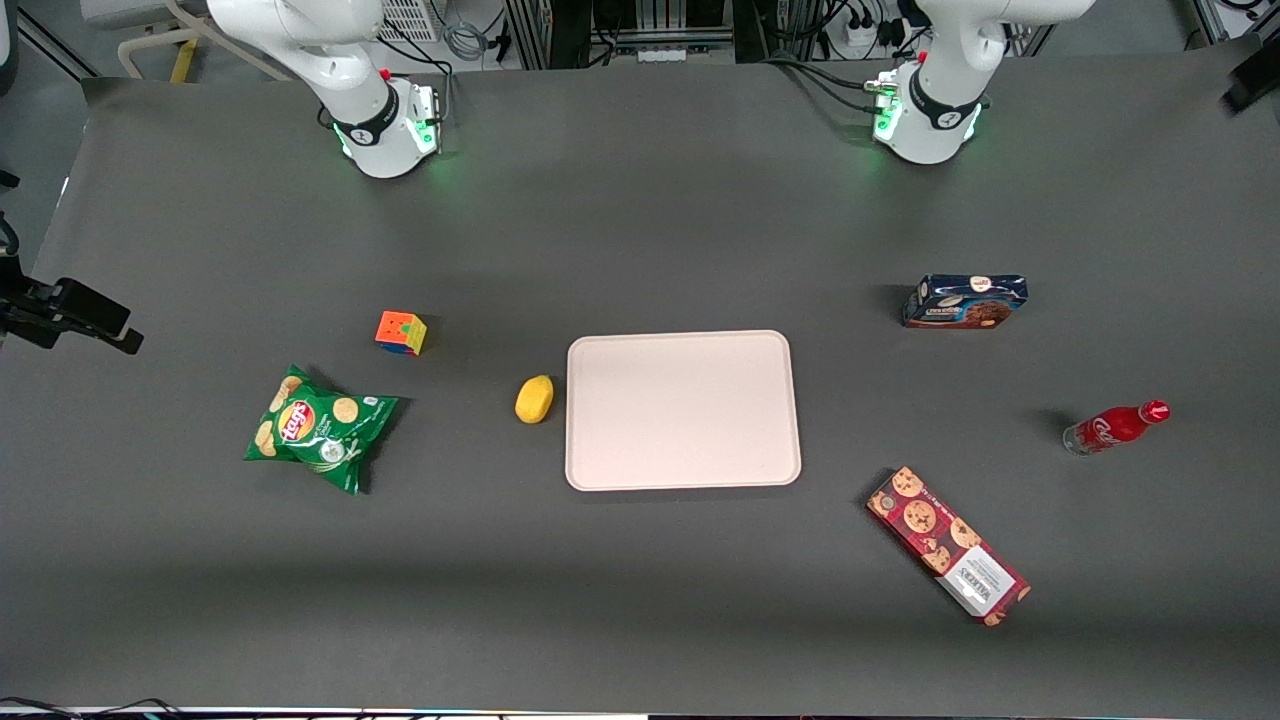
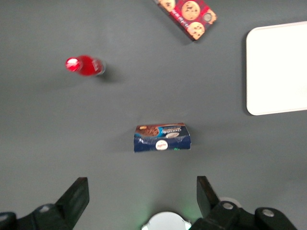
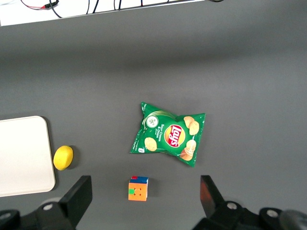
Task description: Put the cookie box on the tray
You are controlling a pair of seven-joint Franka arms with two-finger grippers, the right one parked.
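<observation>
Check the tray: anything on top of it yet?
Nothing: the tray is bare. The cookie box sits on the table, toward the working arm's end. The gripper hangs open above it. Under the tray is hidden.

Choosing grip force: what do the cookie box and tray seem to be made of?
The cookie box looks like thin printed cardboard, with sharp folded edges and a slight sheen. The tray looks like matte moulded plastic, uniformly pale, with rounded corners; this is less sure. The open gripper hangs above the box.

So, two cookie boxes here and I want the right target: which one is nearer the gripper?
The navy cookie box, between the open gripper's fingers in the wrist view; the red box lies farther off.
</observation>
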